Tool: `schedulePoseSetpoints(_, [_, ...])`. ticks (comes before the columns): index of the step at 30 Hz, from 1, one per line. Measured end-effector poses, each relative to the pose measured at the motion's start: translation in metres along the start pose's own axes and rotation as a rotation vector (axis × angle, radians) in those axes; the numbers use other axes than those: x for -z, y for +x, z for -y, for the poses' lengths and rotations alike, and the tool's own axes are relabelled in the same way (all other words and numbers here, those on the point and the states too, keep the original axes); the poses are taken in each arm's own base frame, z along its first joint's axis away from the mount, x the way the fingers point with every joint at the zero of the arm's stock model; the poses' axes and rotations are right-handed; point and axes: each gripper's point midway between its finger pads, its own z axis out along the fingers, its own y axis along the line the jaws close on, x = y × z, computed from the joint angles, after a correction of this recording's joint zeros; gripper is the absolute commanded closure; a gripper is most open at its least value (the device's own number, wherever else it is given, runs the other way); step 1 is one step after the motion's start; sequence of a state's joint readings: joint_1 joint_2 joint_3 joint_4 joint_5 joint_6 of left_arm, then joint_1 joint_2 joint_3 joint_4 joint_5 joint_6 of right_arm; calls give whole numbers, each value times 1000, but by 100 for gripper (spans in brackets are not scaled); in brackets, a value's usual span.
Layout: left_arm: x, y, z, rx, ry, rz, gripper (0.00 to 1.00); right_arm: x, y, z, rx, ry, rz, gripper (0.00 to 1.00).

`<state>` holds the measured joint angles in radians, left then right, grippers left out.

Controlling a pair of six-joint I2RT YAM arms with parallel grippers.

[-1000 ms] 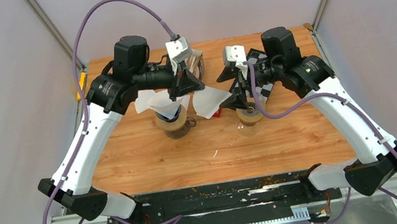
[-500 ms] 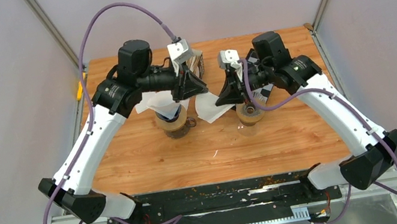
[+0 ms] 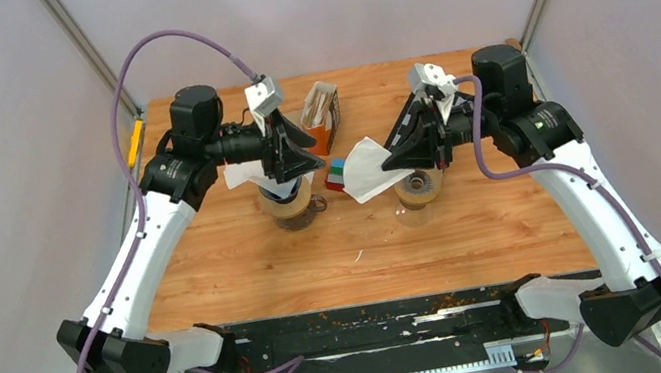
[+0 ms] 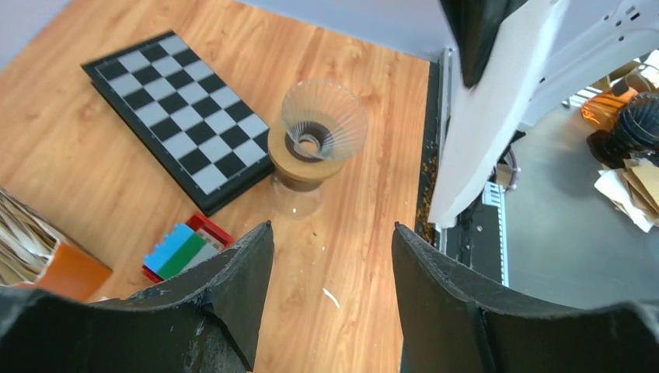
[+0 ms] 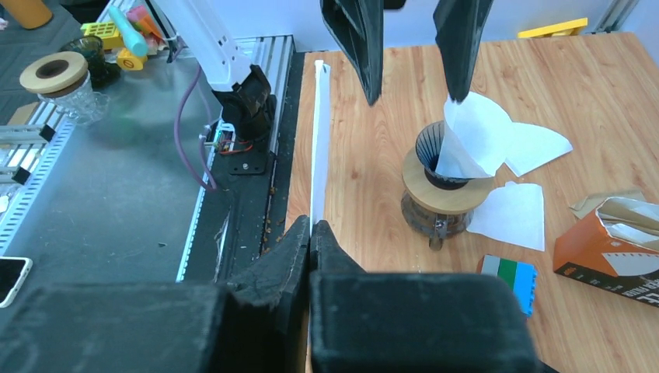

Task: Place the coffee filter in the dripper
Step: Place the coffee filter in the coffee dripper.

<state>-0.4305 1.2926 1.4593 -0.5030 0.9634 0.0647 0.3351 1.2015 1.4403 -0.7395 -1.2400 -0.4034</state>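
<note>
My right gripper [image 3: 390, 164] is shut on a white paper coffee filter [image 3: 362, 169], held in the air just left of the clear glass dripper [image 3: 418, 189] on its wooden collar. In the right wrist view the filter [image 5: 318, 140] shows edge-on, pinched between the shut jaws of the gripper [image 5: 311, 225]. My left gripper [image 3: 310, 161] hangs open and empty above a dark dripper [image 3: 288, 199] that has a filter [image 5: 474, 132] standing in it. In the left wrist view, the clear dripper [image 4: 322, 128] is empty beyond the open gripper [image 4: 332, 227].
An orange filter box [image 3: 322, 112] stands at the back. A coloured brick block [image 3: 335, 176] lies between the drippers. A chessboard [image 4: 183, 113] lies behind the clear dripper. Loose filters [image 5: 521, 210] lie on the wood beside the dark dripper.
The filter has passed from the left gripper to the right. The left gripper opened and drew back left; the right gripper shut on the filter and carried it right, toward the clear dripper.
</note>
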Motion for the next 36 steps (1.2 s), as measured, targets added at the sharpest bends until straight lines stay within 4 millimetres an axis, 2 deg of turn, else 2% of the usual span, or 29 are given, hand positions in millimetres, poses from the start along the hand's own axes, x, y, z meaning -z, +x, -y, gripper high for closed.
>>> schedulePoseSetpoints(3, [-6, 16, 1, 21, 21, -27, 36, 1, -5, -3, -11, -6, 17, 100])
schedulePoseSetpoints(10, [-22, 28, 22, -26, 96, -68, 37, 1, -7, 2, -47, 5, 31, 100])
schedulePoseSetpoints(22, [-32, 34, 29, -35, 120, -92, 38, 1, -10, 7, -55, 27, 38, 100])
schedulePoseSetpoints(36, [-31, 37, 30, -39, 125, -102, 38, 1, -5, 19, -74, 70, 23, 100])
